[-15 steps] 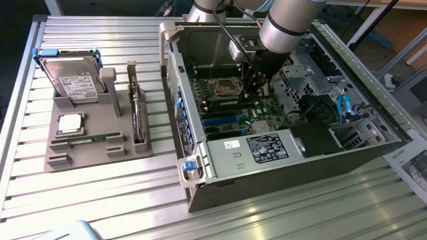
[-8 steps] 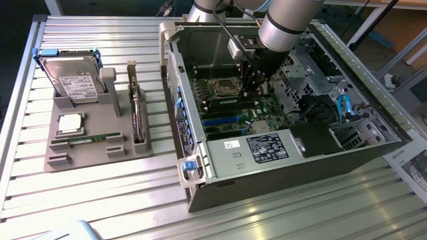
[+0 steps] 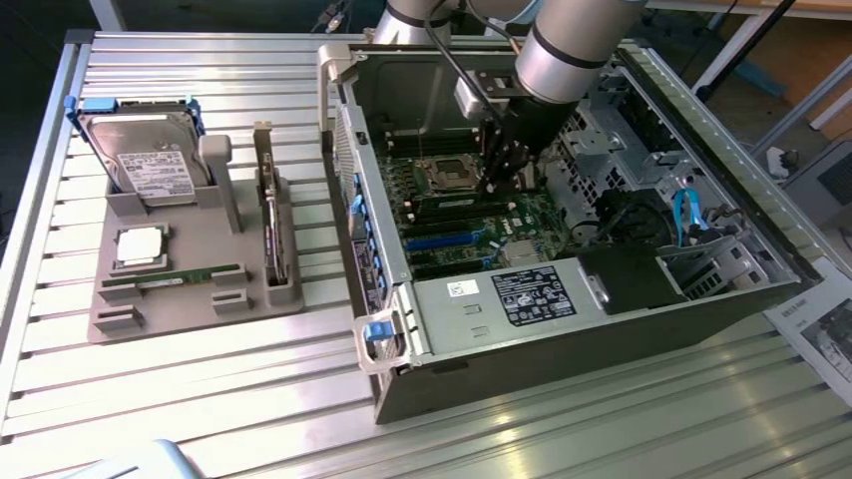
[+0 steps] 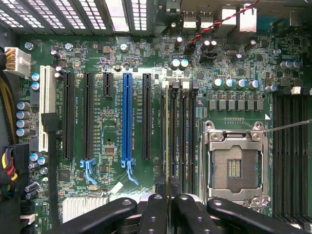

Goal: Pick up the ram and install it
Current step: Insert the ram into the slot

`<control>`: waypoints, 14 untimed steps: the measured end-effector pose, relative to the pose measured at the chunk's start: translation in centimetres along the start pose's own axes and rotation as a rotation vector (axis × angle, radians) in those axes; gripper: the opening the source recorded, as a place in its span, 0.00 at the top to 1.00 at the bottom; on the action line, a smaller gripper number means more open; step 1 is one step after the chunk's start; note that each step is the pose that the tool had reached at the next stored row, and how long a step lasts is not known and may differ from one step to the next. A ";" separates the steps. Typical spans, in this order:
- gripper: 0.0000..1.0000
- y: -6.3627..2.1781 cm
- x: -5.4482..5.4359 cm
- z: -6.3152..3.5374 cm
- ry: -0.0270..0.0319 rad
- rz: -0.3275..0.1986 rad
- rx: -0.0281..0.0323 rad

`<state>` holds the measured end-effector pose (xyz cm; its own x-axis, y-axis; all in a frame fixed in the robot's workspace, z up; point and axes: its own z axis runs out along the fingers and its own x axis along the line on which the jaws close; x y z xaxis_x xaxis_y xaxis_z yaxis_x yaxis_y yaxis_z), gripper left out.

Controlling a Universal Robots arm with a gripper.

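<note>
An open computer case (image 3: 399,344) lies on its side on the slatted metal surface (image 3: 200,399), with its labelled power supply (image 3: 533,294) at the near end. On the exterior view's left, just beside the case, sits a grey holder (image 3: 187,311). A green stick (image 3: 174,276) stands on edge in the holder's second groove from the near end. Behind that rests a square silver processor chip (image 3: 140,246). An expansion card (image 3: 273,235) stands on edge along the holder's case side, and a hard drive (image 3: 140,160) leans at its far end.

Farther in, the motherboard (image 3: 453,215) covers the floor of the case. The pincer (image 3: 500,180) hangs down onto it, next to the processor socket (image 4: 235,168). In the wrist view the pincer's black fingers (image 4: 155,209) are drawn close together on the ram (image 4: 166,126). The ram shows edge-on as a thin pale strip. It runs along the memory slot closest to the long black and blue card slots (image 4: 127,117). Its neighbouring memory slots lie between it and the socket. The pictures do not show whether the ram is pressed fully home or only resting in the slot.

At the far end, the silver arm (image 3: 566,50) comes down into the case from above.
</note>
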<state>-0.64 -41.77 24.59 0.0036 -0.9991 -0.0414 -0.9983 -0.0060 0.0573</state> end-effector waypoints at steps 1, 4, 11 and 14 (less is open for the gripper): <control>0.88 0.00 0.0 0.00 0.0004 0.000 0.0017; 0.88 0.00 0.0 0.00 0.0006 0.000 0.0027; 0.88 0.00 0.0 0.04 0.0005 0.003 0.0028; 0.88 -0.01 0.0 0.04 0.0004 0.004 0.0028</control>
<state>-0.64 -41.77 24.54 -0.0002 -0.9992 -0.0407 -0.9985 -0.0020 0.0546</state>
